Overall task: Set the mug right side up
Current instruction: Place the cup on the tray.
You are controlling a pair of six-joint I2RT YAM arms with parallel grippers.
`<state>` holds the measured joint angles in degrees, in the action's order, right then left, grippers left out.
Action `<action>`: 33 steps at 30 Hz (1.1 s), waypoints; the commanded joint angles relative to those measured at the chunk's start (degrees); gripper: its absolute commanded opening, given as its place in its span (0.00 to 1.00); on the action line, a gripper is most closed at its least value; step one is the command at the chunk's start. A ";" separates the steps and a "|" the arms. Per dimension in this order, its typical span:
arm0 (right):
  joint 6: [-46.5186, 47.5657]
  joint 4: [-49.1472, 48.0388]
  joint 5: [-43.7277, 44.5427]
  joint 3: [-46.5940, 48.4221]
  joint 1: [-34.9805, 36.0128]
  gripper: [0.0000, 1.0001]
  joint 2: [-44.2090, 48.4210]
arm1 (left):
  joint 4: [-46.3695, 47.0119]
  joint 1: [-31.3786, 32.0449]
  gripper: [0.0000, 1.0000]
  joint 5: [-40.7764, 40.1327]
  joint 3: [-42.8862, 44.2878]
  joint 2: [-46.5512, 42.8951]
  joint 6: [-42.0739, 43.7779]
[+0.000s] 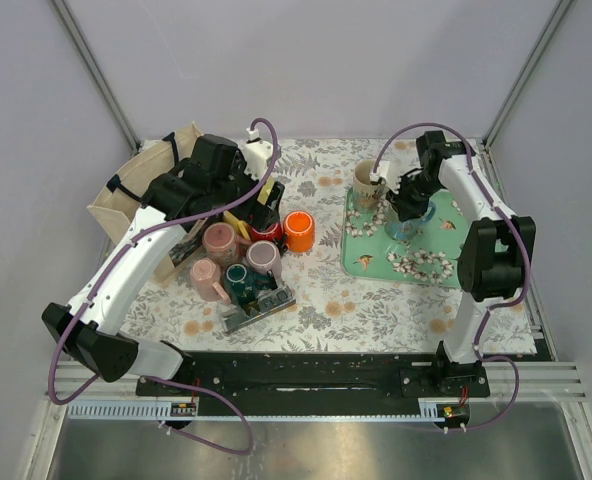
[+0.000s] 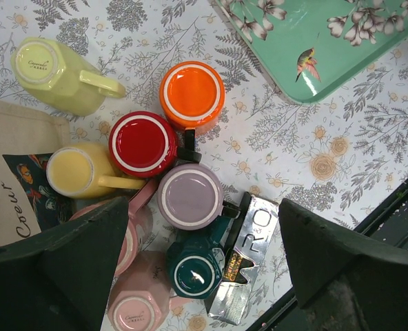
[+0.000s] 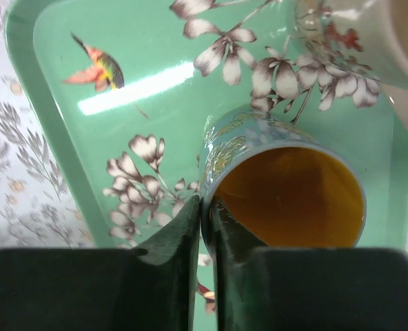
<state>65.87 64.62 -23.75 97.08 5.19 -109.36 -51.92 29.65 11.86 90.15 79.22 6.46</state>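
A pale blue mug (image 3: 287,193) with gold pattern and an amber inside is over the green floral tray (image 3: 73,138). Its mouth faces my right wrist camera. My right gripper (image 3: 205,203) is shut on its rim, one finger inside and one outside. From above, that gripper (image 1: 408,205) covers most of the mug (image 1: 412,228). My left gripper (image 2: 204,227) hangs open above a cluster of upside-down mugs, holding nothing.
A beige floral mug (image 1: 366,180) stands on the tray's far left corner. Under my left gripper are orange (image 2: 191,93), red (image 2: 142,143), purple (image 2: 190,196), dark green (image 2: 194,272), pink and yellow mugs, a silver packet (image 2: 252,255) and a canvas bag (image 1: 126,190).
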 commanded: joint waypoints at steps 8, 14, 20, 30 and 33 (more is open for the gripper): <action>-22.03 1.30 -2.88 7.59 -0.53 0.60 1.44 | 2.44 -0.29 0.92 2.64 1.52 -1.26 -0.04; -38.78 -4.06 0.72 5.23 0.26 0.59 0.38 | 2.09 -0.29 0.92 2.99 0.99 -1.53 0.13; -39.15 -6.35 3.97 1.89 1.05 0.59 0.47 | 2.26 -0.38 0.92 3.00 1.43 -1.00 0.13; -26.95 -7.05 5.91 0.66 1.14 0.22 -0.42 | 2.26 -0.29 0.92 2.65 1.26 -1.08 0.40; -18.52 -7.05 4.33 -0.48 1.05 0.10 1.51 | 2.00 -0.29 0.93 2.47 0.91 -1.17 0.40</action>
<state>35.90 58.63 -19.07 97.80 6.02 -110.93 -51.79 29.61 13.72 90.17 79.22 6.50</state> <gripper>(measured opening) 0.177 0.926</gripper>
